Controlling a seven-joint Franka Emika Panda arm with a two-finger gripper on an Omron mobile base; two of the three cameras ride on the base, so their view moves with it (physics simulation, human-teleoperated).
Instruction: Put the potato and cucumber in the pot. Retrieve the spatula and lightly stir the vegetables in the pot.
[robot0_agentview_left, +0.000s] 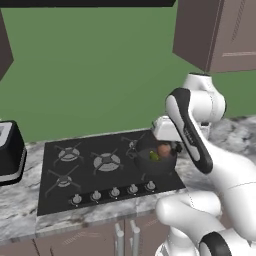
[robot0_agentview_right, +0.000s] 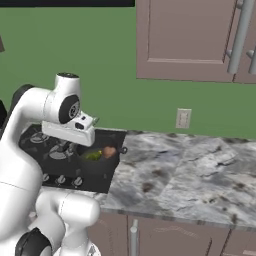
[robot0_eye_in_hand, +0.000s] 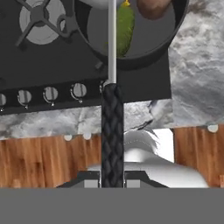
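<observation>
Holding the spatula (robot0_eye_in_hand: 112, 109) by its dark handle, gripper (robot0_eye_in_hand: 112, 179) clamped, shaft reaching into the pot (robot0_eye_in_hand: 135, 59) beside cucumber (robot0_eye_in_hand: 124, 28) and potato (robot0_eye_in_hand: 153, 8) for stirring.

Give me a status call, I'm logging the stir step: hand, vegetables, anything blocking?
Hand shut on spatula, shaft reaching into pot. Cucumber and potato both in pot. Nothing in the way.
</observation>
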